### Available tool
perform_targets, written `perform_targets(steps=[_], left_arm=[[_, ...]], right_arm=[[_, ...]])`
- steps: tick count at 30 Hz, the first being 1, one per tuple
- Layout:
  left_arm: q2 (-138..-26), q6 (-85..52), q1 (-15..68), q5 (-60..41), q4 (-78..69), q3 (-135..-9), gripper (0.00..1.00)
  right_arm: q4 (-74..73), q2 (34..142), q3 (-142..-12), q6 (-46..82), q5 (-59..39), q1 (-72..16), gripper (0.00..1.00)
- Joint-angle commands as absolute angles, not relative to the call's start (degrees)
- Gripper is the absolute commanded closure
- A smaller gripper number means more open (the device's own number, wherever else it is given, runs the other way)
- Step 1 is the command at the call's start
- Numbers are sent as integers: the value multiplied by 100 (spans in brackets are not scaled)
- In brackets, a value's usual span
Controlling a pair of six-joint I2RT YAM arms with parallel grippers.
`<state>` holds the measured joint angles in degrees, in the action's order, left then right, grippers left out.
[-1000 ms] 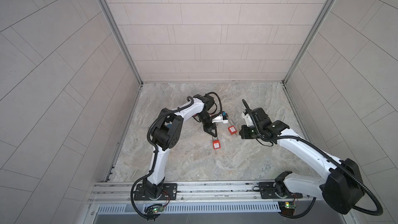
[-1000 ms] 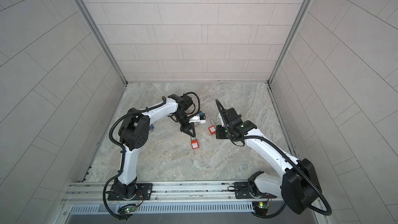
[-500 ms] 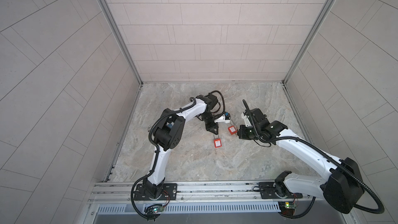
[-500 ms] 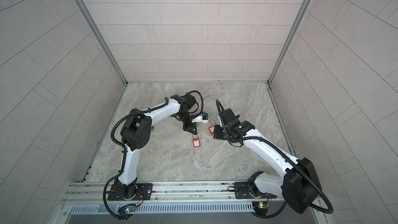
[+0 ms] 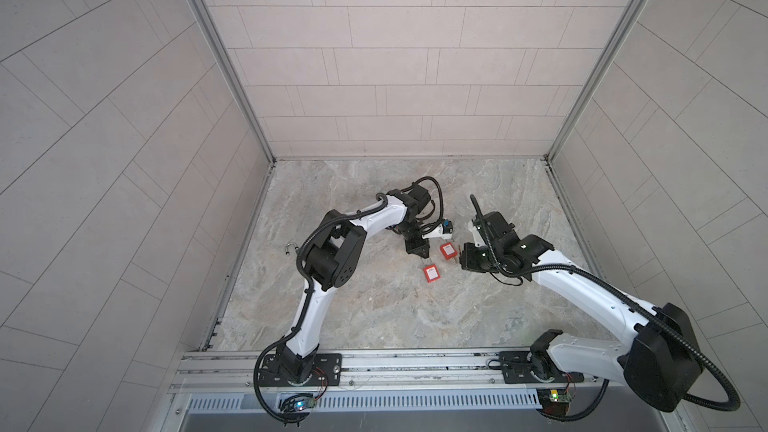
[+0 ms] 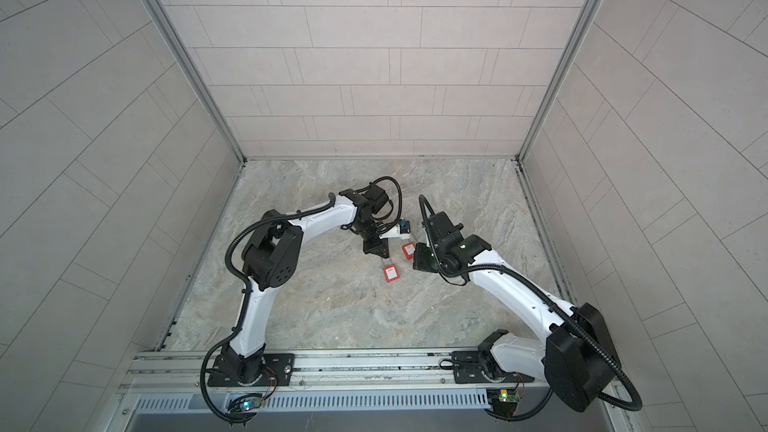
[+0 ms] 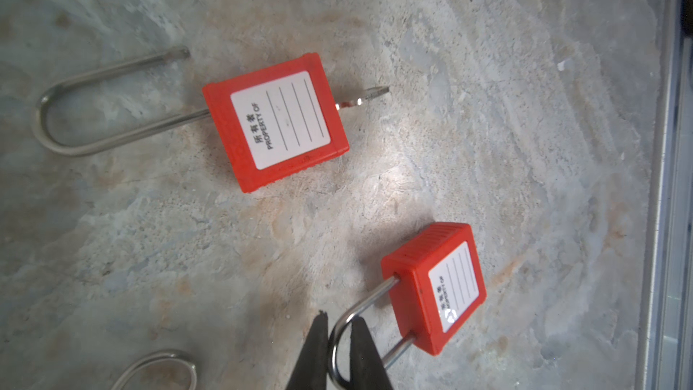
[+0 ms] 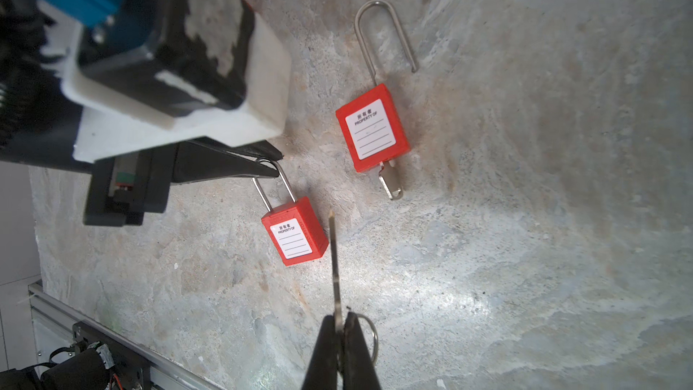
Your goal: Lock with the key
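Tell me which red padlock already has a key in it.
The long-shackle padlock, shackle open, key protruding from its base. The short-shackle padlock by the left gripper has none.

Short-shackled red padlock [image 8: 294, 236] lies flat, key [image 8: 335, 264] tip beside it.

A marbled grey and tan tabletop [image 5: 374, 317] fills the floor of the booth; pale tiled walls [image 5: 395, 68] close it on three sides, joined by slanting metal corner posts [image 5: 232, 76]; a metal rail [image 5: 415, 363] runs along the front edge, with a slotted grille [image 5: 415, 401] just below it; a small loose metal hook [image 5: 291, 248] lies near the left wall; the left wrist view shows a bare wire loop [image 7: 161, 362] on the stone.
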<state>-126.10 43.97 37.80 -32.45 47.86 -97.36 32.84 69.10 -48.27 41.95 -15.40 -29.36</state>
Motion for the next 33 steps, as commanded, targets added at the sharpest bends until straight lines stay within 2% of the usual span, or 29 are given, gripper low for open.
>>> perform_targets(steps=[1,6,10,14,21,25,33], left_arm=[[-12709,4627,3823,-3037,4725,-9683,83],[-12672,4480,3814,-2923,4777,-9882,72],[-12398,4375,3713,-2914,4827,-10089,69],[-11758,3742,3248,-3138,4352,-9883,66],[-10110,2440,2621,-3102,3324,-8270,64],[-9205,1486,2584,-2709,2839,-7212,64],[-7163,-185,2549,-2277,840,-4902,61]], right_arm=[[3313,6829,-4735,4271,-1424,-2974,96],[3339,6762,-4683,4180,-1387,-2975,96],[3385,6662,-4725,4052,-1399,-2979,96],[3637,6763,-4898,3790,-1509,-2978,96],[3935,7774,-5438,3029,-2175,-3004,96],[4426,8489,-6123,2403,-2261,-2998,95],[4534,9650,-6682,2242,-2438,-2998,95]])
